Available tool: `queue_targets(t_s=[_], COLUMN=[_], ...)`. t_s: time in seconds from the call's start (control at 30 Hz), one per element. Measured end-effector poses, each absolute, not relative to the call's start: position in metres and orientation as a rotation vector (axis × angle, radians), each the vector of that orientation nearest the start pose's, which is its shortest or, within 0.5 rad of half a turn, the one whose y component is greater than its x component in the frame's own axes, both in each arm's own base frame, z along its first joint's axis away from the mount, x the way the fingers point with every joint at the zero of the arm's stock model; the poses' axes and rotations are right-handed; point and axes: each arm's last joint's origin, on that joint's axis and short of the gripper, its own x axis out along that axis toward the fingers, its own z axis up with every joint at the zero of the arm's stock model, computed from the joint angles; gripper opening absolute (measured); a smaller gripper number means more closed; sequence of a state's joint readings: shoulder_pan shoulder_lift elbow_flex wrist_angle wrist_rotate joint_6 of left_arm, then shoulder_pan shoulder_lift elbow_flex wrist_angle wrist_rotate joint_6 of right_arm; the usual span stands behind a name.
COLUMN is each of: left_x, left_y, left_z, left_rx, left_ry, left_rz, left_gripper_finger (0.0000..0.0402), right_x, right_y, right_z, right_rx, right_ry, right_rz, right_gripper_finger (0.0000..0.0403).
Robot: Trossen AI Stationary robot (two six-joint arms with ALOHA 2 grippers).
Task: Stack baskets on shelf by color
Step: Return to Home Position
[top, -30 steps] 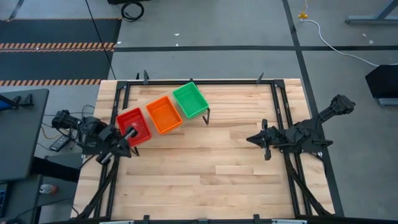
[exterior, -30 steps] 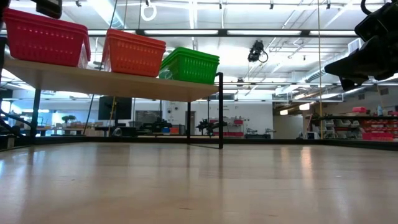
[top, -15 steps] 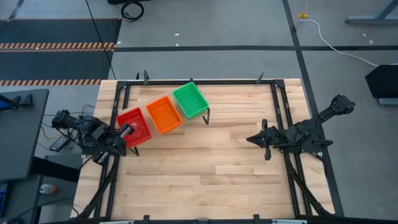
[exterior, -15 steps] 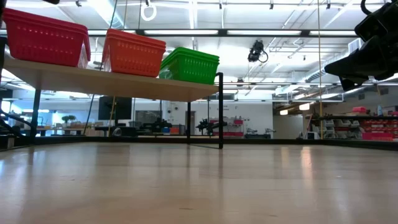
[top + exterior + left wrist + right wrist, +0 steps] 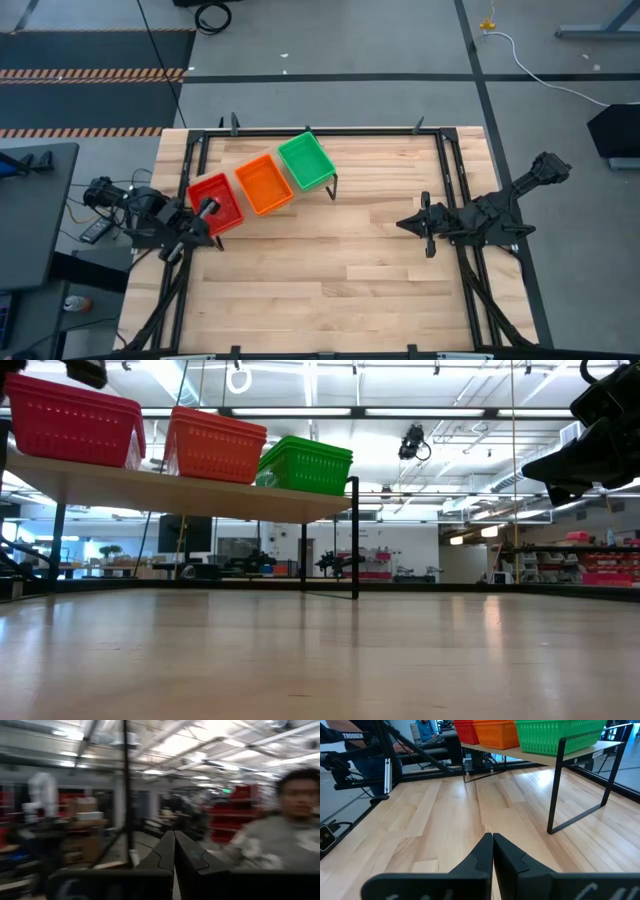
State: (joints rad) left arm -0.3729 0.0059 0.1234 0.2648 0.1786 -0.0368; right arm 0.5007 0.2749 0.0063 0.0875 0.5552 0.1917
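Three basket stacks stand side by side on the shelf (image 5: 180, 493): red (image 5: 218, 200) (image 5: 70, 422), orange (image 5: 264, 184) (image 5: 212, 445) and green (image 5: 304, 160) (image 5: 305, 463), each resting on its bottom. My left gripper (image 5: 207, 209) (image 5: 85, 370) (image 5: 174, 851) is shut and hovers just above the red stack's near left corner, touching nothing that I can see. My right gripper (image 5: 424, 226) (image 5: 493, 839) is shut and waits above the table's right half, pointing toward the shelf.
The shelf stands on thin black legs (image 5: 555, 795) in the table's far left part. Bare wooden tabletop (image 5: 330, 270) spreads across the middle and near side. Black frame rails (image 5: 455, 170) run along the table's edges. A person (image 5: 295, 830) shows beyond the table in the left wrist view.
My left gripper rose and drew back a little toward the table's left edge, then came back down over the red stack's corner. It stayed shut. The baskets have not moved.
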Motion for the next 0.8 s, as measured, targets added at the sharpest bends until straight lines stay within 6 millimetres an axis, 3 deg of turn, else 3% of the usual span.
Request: queue_targets(t_s=[0.17, 0.8], left_x=[0.0755, 0.0748], left_y=[-0.0304, -0.032], left_z=[0.2308, 0.2309], left_rx=[-0.104, -0.093], left_ry=[-0.387, -0.389], left_rz=[-0.403, -0.462], left_gripper_finger=[0.0007, 0.0014], right_x=[0.1028, 0.1028], right_y=[0.0389, 0.0389], right_z=[0.1514, 0.1514], right_rx=[0.1, 0.1], right_ry=[0.15, 0.15], right_rz=[-0.069, -0.069], right_gripper_finger=[0.0017, 0.0016])
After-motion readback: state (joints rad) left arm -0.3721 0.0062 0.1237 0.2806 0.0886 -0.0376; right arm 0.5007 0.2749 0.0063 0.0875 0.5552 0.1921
